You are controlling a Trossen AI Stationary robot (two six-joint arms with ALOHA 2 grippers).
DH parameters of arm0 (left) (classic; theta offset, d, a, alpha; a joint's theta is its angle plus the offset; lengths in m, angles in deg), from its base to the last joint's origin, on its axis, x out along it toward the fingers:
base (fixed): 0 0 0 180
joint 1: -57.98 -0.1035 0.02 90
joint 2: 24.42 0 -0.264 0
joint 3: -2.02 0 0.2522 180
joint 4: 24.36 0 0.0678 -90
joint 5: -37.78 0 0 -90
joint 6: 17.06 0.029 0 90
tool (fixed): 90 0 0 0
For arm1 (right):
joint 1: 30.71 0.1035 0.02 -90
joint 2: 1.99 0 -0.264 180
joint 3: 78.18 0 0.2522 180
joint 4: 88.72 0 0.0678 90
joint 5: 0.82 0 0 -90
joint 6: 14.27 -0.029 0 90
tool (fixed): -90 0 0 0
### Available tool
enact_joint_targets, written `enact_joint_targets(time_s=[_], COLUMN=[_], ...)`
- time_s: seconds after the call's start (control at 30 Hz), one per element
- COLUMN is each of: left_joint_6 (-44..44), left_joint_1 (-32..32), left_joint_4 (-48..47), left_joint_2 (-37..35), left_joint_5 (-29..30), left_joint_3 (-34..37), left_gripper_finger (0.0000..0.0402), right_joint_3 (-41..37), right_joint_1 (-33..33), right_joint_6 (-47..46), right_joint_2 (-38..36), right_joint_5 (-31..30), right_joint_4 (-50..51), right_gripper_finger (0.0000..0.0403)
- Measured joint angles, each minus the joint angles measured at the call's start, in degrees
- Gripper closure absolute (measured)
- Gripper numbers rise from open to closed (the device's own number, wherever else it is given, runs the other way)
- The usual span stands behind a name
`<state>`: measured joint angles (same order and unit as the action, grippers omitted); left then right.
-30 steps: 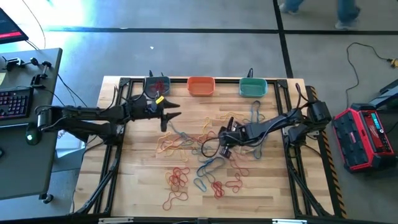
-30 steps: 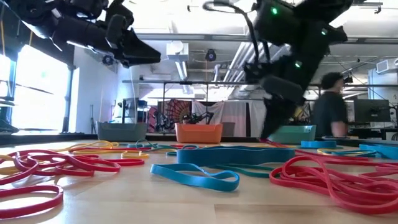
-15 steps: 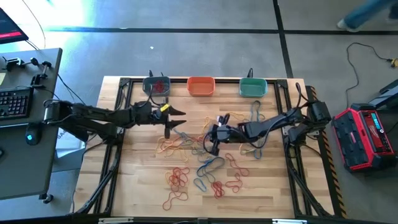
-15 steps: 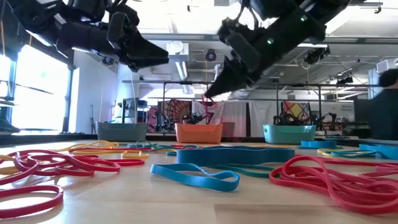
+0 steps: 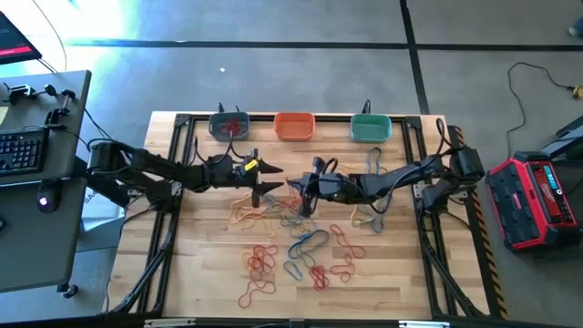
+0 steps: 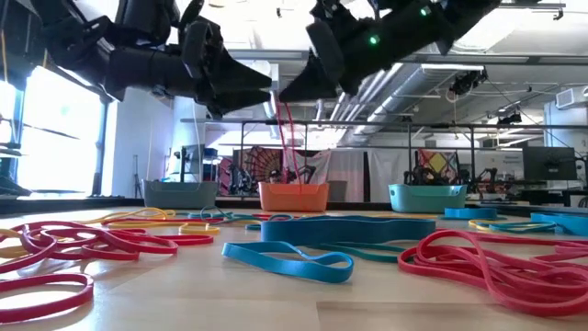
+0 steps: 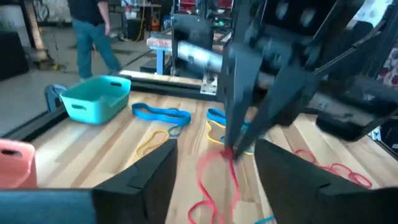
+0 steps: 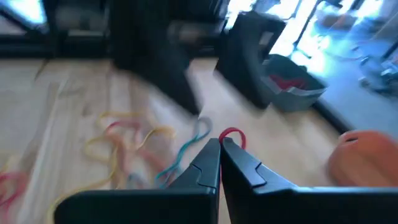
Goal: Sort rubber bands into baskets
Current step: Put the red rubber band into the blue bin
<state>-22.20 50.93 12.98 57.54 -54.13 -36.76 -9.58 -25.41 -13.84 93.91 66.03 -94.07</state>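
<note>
Many red, yellow and blue rubber bands lie loose on the wooden table. Three baskets stand along the far edge: grey-blue with red bands in it, orange and teal. My right gripper is above the table's middle, shut on a red rubber band. My left gripper is open, close to the left of it. Its fingers point at the right gripper's tip and stop short of the band. My right gripper pinches the red band between its two fingers near the band's upper end, and a small loop sticks out past the fingertips. The fingers come from the table's right, slanting down. The band hangs slack below them. Its lower end does not touch the table.
Bands are thickest in the table's middle and near half, with a blue one and red ones close to the near edge. Black frame rails run along both sides. A person stands in the room beyond the table.
My right gripper has risen from the table and gone toward the left edge, lifting the red band, which now hangs below it. My left gripper has gone toward the right and a little nearer, until the two tips are close together.
</note>
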Motion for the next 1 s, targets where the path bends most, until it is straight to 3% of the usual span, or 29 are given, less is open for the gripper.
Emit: enact_joint_targets(time_s=[0.23,0.67,0.83,1.0], left_joint_6=[-1.3,0.5,-0.6,-0.7], left_joint_1=[0.0,2.0,2.0,2.0], left_joint_4=[-0.1,-0.7,-1.4,-2.0], left_joint_2=[2.1,4.5,4.5,4.5], left_joint_5=[1.1,1.1,4.1,6.3], left_joint_3=[-1.1,-6.0,-6.0,-6.0], left_gripper_finger=[0.0147,0.0149,0.0192,0.0287], right_joint_3=[4.4,7.8,7.8,7.8], right_joint_1=[0.3,0.3,0.3,0.3], right_joint_6=[3.2,6.0,6.0,6.1], right_joint_2=[0.0,-0.1,-0.1,-0.1], right_joint_5=[-3.9,-3.9,-5.4,-8.8], right_joint_4=[0.1,-0.4,-0.4,0.0], right_gripper_finger=[0.0403,0.0403,0.0403,0.0403])
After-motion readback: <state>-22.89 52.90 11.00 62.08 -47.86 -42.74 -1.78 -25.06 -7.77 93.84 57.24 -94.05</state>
